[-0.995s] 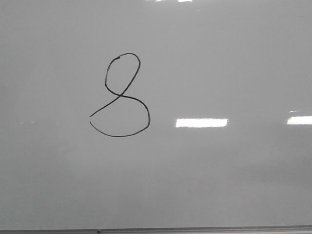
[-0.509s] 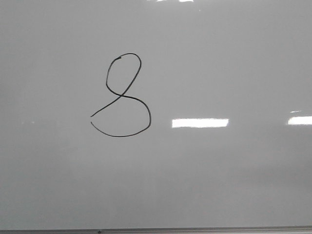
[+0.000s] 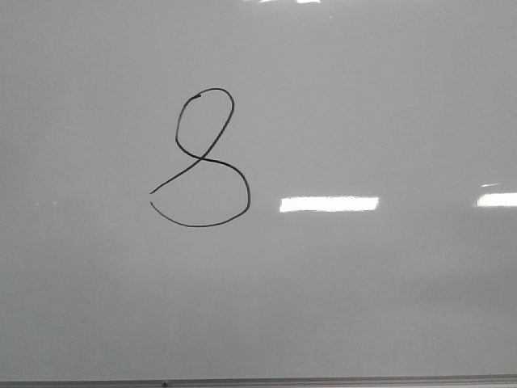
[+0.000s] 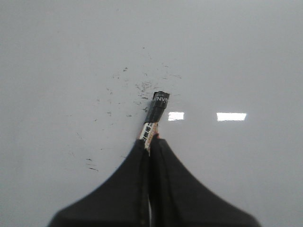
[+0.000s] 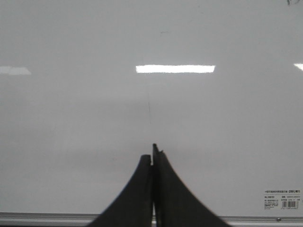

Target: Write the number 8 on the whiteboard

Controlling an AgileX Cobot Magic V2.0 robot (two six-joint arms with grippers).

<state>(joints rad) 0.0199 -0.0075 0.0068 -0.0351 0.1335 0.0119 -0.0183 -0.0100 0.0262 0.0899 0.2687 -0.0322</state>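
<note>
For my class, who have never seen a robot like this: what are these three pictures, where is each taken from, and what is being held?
The machine has two arms, each ending in a two-fingered gripper. The front view looks forward at the whiteboard, where a hand-drawn black number 8 sits left of centre; the bright white bars are only light reflections. The other two pictures come from cameras on the wrists. The left gripper is shut on a marker, a black stick with a white label, pointing at the board near some small dark specks. The right gripper has its dark fingers pressed together and nothing visible between them. No arm shows in the front view.
</note>
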